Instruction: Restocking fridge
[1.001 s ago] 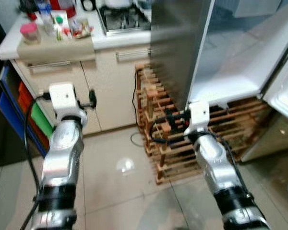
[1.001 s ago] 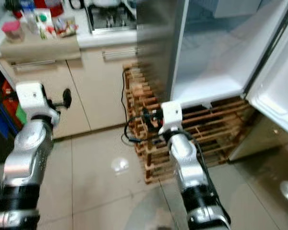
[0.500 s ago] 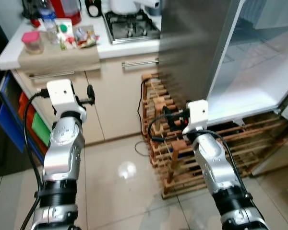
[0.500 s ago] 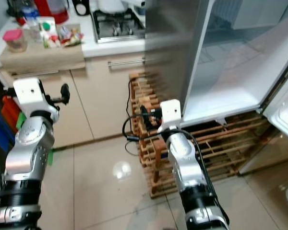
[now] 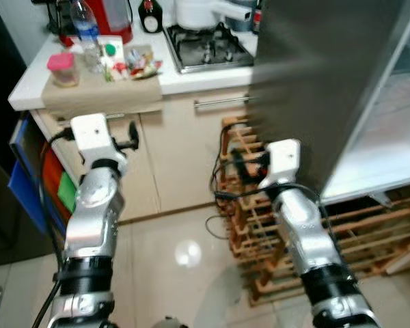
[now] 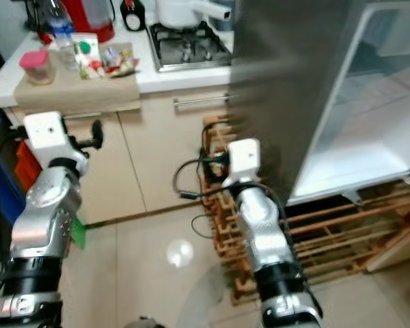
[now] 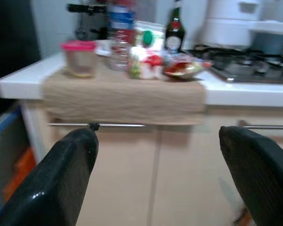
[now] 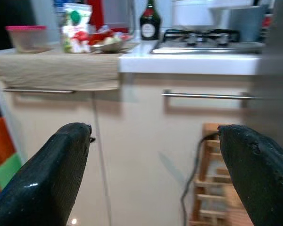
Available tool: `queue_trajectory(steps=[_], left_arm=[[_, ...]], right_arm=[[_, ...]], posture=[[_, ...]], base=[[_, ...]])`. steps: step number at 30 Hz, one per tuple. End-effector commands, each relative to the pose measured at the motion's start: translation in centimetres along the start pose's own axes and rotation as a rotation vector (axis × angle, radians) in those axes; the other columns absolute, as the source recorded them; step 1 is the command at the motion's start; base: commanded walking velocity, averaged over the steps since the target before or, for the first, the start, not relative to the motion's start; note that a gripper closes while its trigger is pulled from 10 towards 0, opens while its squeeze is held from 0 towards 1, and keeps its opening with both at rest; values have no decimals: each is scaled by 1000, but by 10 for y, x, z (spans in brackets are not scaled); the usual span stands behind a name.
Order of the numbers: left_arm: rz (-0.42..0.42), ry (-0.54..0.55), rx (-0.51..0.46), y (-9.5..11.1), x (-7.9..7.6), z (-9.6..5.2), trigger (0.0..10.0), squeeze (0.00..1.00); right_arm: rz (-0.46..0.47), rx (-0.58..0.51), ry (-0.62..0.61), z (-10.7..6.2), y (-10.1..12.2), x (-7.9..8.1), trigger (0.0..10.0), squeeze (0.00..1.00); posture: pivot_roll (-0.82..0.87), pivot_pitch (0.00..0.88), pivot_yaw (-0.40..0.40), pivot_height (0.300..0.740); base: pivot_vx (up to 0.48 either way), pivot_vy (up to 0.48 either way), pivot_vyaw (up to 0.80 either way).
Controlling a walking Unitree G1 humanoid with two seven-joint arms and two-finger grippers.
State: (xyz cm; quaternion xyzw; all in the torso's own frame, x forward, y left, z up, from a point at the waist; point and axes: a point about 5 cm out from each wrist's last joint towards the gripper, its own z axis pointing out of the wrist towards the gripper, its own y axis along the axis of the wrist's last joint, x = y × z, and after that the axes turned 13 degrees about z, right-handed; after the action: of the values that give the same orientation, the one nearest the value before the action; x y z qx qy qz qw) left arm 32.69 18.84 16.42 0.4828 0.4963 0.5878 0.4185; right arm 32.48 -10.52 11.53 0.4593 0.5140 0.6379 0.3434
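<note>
Status: not begun. Groceries (image 6: 89,56) on counter (image 6: 178,76); fridge (image 6: 369,130) open. Left gripper (image 7: 165,174), right gripper (image 8: 155,174): both spread, empty.

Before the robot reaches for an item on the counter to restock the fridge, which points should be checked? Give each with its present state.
1. Left gripper open and holding nothing: ok, fingers wide apart.
2. Right gripper open and holding nothing: ok.
3. Items are in sight on the counter: ok, a pink-lidded jar, a water bottle and snack packets stand on a cloth.
4. Grippers level with the items: not ok, both point at the cabinet fronts below the counter.
5. Fridge open to receive: ok, its white interior shows.
6. Wooden rack clear of the right arm: cannot tell, it is close.
</note>
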Motion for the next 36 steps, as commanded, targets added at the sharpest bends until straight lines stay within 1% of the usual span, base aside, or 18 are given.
queue_trajectory(steps=[1, 5, 8, 11, 14, 16, 21, 22, 23, 24, 26, 27, 28, 29, 31, 32, 33, 36], left_arm=[[8, -8, -9, 2, -5, -1, 10000, 0], [28, 10, 0, 1, -3, 1, 10000, 0], [93, 0, -1, -1, -3, 0, 10000, 0], [128, -7, 29, -10, -2, -4, 10000, 0], [131, -2, 43, -13, -1, -6, 10000, 0], [125, -5, 46, -14, -4, -7, 10000, 0], [114, -23, 42, -12, -11, -8, 10000, 0], [135, -39, 18, -10, -14, -10, 10000, 0], [135, -39, 18, -10, -14, -10, 10000, 0], [130, -58, -2, -8, -14, -11, 10000, 0], [113, -75, -13, -7, -13, -11, 10000, 0], [94, -94, -36, -5, -15, -12, 10000, 0], [101, -120, -64, -3, -16, -14, 10000, 0], [92, -125, -56, -3, -13, -14, 10000, 0], [93, -133, -60, -1, -13, -13, 10000, 0], [93, -133, -60, -1, -13, -13, 10000, 0], [102, -146, -68, 0, -16, -13, 10000, 0], [100, -159, -74, 2, -20, -12, 10000, 0]], right_arm=[[-13, 4, -21, -3, 1, -7, 10000, 47], [-9, 0, -20, -2, 1, -7, 10000, 63], [-4, -10, -24, -2, 4, -9, 10000, 67], [15, -22, -44, -3, 7, -13, 10000, 71], [37, -19, -61, -3, 6, -17, 10000, 75], [46, -16, -71, -3, 5, -20, 10000, 78], [57, -26, -66, -2, 7, -17, 10000, 82], [63, -29, -62, -1, 6, -16, 10000, 90], [63, -29, -62, -1, 6, -16, 10000, 90], [58, -26, -76, 0, 5, -16, 10000, 67], [45, -21, -92, 1, 4, -17, 10000, 67], [46, -21, -109, 1, 4, -20, 10000, 43], [37, -48, -139, -2, 5, -24, 10000, 31], [27, -92, -179, -3, 12, -23, 10000, 27], [14, -119, -183, -3, 16, -20, 10000, 24], [14, -119, -183, -3, 16, -20, 10000, 24], [-17, -125, -164, -4, 16, -18, 10000, 16], [-19, -123, -173, -3, 14, -21, 10000, 12]], posture=[[-16, 0, 48, 740], [-10, 0, 45, 740], [-10, 0, 41, 740], [-8, 0, 34, 740], [-5, 0, 33, 740], [-4, 0, 32, 740], [1, 0, 36, 740], [18, 0, 27, 740], [18, 0, 27, 740], [28, 0, 21, 740], [28, 0, 21, 740], [42, 0, 13, 740], [42, 0, 9, 740], [39, 0, 11, 740], [39, 0, 15, 740], [39, 0, 15, 740], [38, 0, 31, 740], [32, 0, 45, 740]], base=[[0, 0, 700], [0, 0, 613], [0, 0, 583], [0, 0, 569], [0, 0, 556], [0, 0, 553], [0, 0, 536], [0, 0, 531], [0, 0, 531], [0, 0, 0], [0, 0, 0], [0, 0, 0], [454, 0, 0], [480, 0, 0], [480, 0, 0], [480, 0, 0], [480, 0, 0], [480, 0, 0]])
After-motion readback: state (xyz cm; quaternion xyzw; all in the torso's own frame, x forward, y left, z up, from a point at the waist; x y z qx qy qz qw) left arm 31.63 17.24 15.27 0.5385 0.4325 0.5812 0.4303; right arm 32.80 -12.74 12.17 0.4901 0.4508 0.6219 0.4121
